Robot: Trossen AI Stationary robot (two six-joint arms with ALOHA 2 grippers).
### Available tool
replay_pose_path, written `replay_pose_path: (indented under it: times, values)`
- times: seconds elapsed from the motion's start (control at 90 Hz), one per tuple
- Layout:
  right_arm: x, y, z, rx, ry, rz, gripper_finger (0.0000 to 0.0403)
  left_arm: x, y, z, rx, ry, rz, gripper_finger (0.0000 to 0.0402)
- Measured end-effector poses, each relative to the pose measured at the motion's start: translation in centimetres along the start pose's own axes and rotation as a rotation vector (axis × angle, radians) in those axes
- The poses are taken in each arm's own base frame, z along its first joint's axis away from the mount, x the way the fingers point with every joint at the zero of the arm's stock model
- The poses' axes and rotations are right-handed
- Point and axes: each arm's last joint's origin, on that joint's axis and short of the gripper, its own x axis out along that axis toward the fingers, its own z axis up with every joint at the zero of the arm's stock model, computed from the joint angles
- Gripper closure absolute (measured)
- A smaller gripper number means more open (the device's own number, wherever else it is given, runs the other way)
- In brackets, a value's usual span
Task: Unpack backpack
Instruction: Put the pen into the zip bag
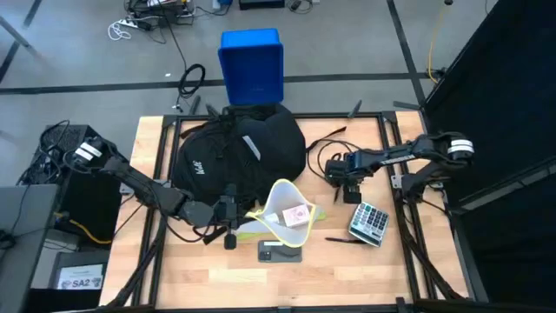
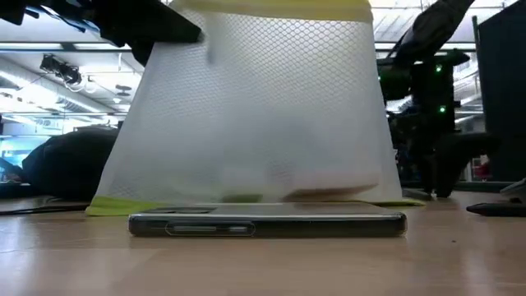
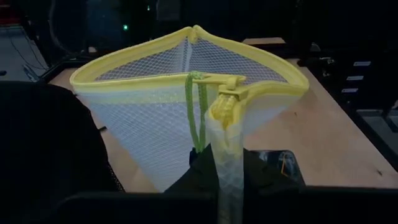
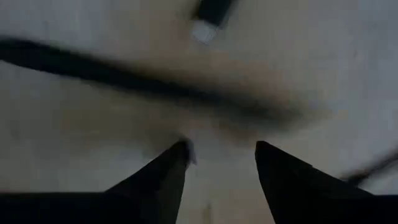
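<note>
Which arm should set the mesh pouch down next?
Left, probably. Its pincer grips the mesh pouch at the zipper end, just off the backpack. The right pincer is open over the cable.

Wooden table: backpack, phone, calculator

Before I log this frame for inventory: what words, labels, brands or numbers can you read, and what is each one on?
"SA2": on a white sign lying beside the table's left edge, high view.
White logo print on the backpack: too small to read.
White rectangular label on the backpack: too small to read.
Calculator keys: too small to read.
Pink card inside the mesh pouch: print unreadable.
Phone: no visible text.
</note>
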Motion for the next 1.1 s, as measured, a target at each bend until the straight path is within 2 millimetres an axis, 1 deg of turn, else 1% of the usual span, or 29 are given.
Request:
replay_pose_path:
  times: [0.133, 0.233, 0.344, 0.389, 0.478, 0.544, 0.611, 0.667, 0.756, 0.822, 0.978, 1.1]
  values:
    - [1.0, 0.1, 0.4, -0.031, 0.047, 0.002, 0.0233, 0.0, 0.0, 0.0, -0.001, -0.002, -0.001, 0.0402]
    - [0.8, 0.0, 0.7, -0.017, 0.054, 0.003, 0.0236, 0.0, 0.0, 0.1, -0.003, -0.005, -0.001, 0.0402]
    - [-0.8, -0.4, 0.9, 0.085, 0.042, -0.014, 0.0243, 0.0, 0.0, 0.1, -0.004, -0.006, -0.001, 0.0402]
    - [-1.8, -0.7, 1.0, 0.139, 0.026, -0.041, 0.0247, 0.0, 0.0, 0.1, -0.004, -0.006, -0.001, 0.0402]
    - [-3.8, -1.4, 1.5, 0.250, -0.096, -0.052, 0.0254, 0.0, 0.0, 0.1, -0.004, -0.007, -0.001, 0.0402]
    - [-4.6, -1.6, 1.6, 0.320, -0.178, -0.038, 0.0258, 0.0, 0.0, 0.1, -0.004, -0.007, -0.001, 0.0402]
    - [-5.5, -2.2, 2.1, 0.415, -0.297, -0.020, 0.0262, 0.0, 0.0, 0.1, -0.004, -0.008, -0.001, 0.0402]
    - [-5.8, -2.8, 2.6, 0.492, -0.365, 0.018, 0.0264, 0.0, 0.0, 0.1, -0.004, -0.007, -0.001, 0.0402]
    - [-5.4, -3.6, 3.2, 0.569, -0.404, 0.092, 0.0266, 0.0, 0.0, 0.1, -0.004, -0.007, -0.001, 0.0402]
    - [-4.7, -4.3, 3.7, 0.596, -0.414, 0.109, 0.0264, 0.0, 0.0, 0.1, -0.005, -0.009, -0.001, 0.0402]
    - [-1.9, -5.4, 4.2, 0.632, -0.308, 0.092, 0.0257, 0.0, 0.0, 0.1, -0.004, -0.007, -0.001, 0.0402]
    - [0.5, -5.8, 4.4, 0.648, -0.211, 0.104, 0.0251, 0.0, 0.0, 0.1, -0.004, -0.008, -0.001, 0.0402]
